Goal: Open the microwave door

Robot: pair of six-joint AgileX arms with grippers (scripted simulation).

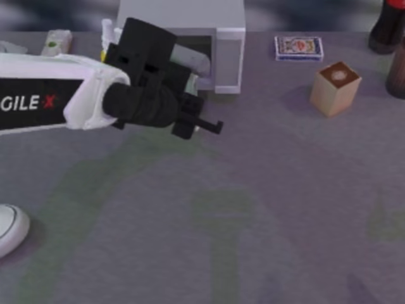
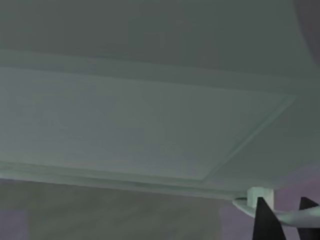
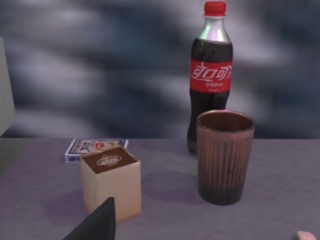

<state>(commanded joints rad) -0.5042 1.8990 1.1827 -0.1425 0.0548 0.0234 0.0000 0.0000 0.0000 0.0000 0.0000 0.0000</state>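
The white microwave [image 1: 190,16] stands at the table's back centre, with part of its dark cavity showing. My left gripper [image 1: 205,123] is in front of it, and the arm hides most of the microwave door from above. In the left wrist view the door [image 2: 140,120] fills the picture. Its slim white handle [image 2: 244,206] runs between the two black fingertips of my left gripper [image 2: 286,212], which is shut on it. My right arm is out of the top view. Its wrist view shows one black fingertip [image 3: 102,222], with no second finger near it.
A tan box [image 1: 335,87] stands right of the microwave, with a card deck [image 1: 298,48] behind it. A cola bottle [image 1: 389,25] and a brown cup [image 1: 398,66] stand at the back right. A white rounded object [image 1: 9,228] lies at the left edge. A small item [image 1: 57,42] lies back left.
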